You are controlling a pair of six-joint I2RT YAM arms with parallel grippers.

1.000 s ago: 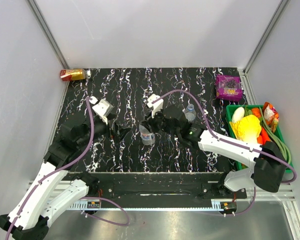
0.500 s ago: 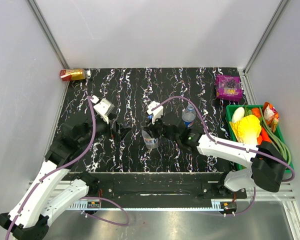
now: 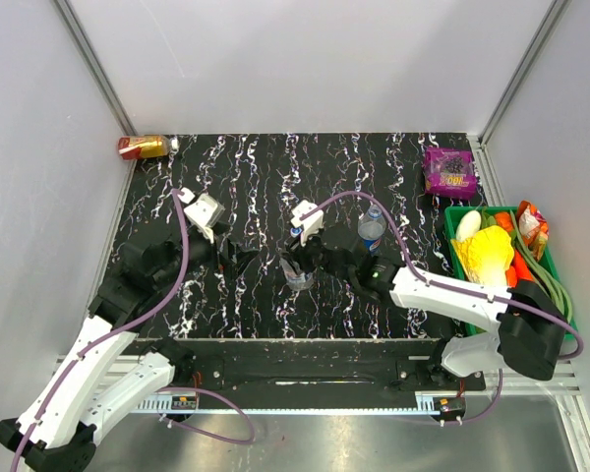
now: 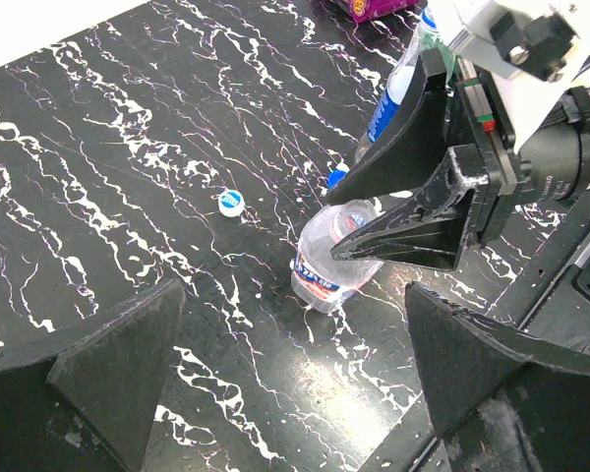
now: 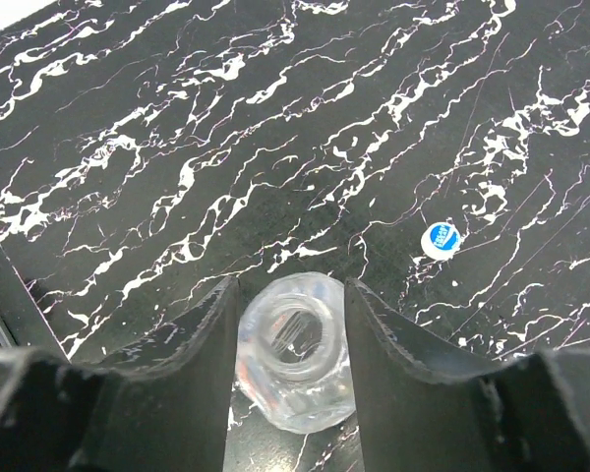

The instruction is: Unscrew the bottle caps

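Your right gripper (image 5: 292, 295) is opening around the open bottle (image 4: 326, 271), one finger on each side of the neck. That bottle has the white, blue and red label. It stands on its base on the table (image 3: 226, 177) with its long axis roughly vertical and its bare mouth up, no cap on it. The right wrist view looks almost straight down the mouth.

Your left gripper (image 4: 295, 295) is spread wide with nothing between the fingers, left of the open bottle and apart from it.

Relative to the open bottle:
- The white cap (image 5: 439, 239) lies flat on the table, near, on the far-left side, touching nothing.
- A small blue cap (image 4: 336, 178) sits close by on the far side, partly hidden.
- The Pepsi bottle (image 3: 371, 228) stands upright to the right and slightly farther back, behind your right gripper. Can't tell if it is capped.
- Bare table runs left and toward the back wall.
- The can (image 3: 143, 147) lies in the far-left corner, well apart.
- The purple packet (image 3: 448, 172) is far right.
- The green bin (image 3: 456, 218) is off the right edge of the table.
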